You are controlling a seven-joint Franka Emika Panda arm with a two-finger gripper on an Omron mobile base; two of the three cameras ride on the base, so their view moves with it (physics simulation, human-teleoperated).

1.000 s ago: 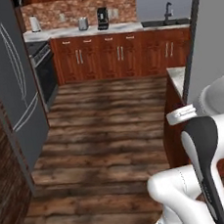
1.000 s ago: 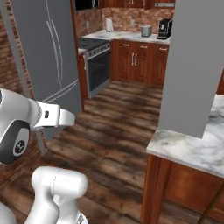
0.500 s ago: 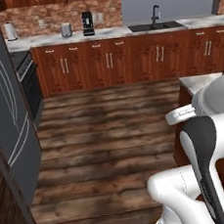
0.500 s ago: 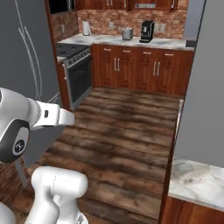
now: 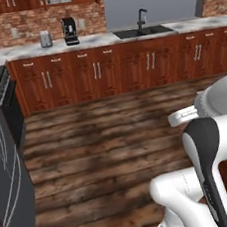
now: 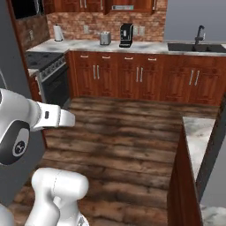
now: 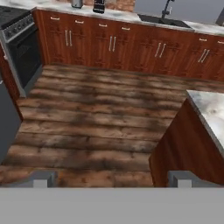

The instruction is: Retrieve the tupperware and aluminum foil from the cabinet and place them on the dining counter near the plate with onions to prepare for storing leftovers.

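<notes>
Marble corner beyond wide-spread gripper

White-and-grey marble top on a reddish-brown wood base, apparently the dining counter, lay at the right of the hand view, with its far corner well above the right fingertip. The right base view showed the same top along its right side. The two-finger gripper hung over the dark plank floor, with its fingertips spread wide and nothing between them. Reddish-brown wooden wall cabinets ran along the top of the far brick wall; which one mattered could not be told. Beneath them, on the marble worktop, stood a black coffee machine and a silver toaster, with a dark sink further right.
</notes>
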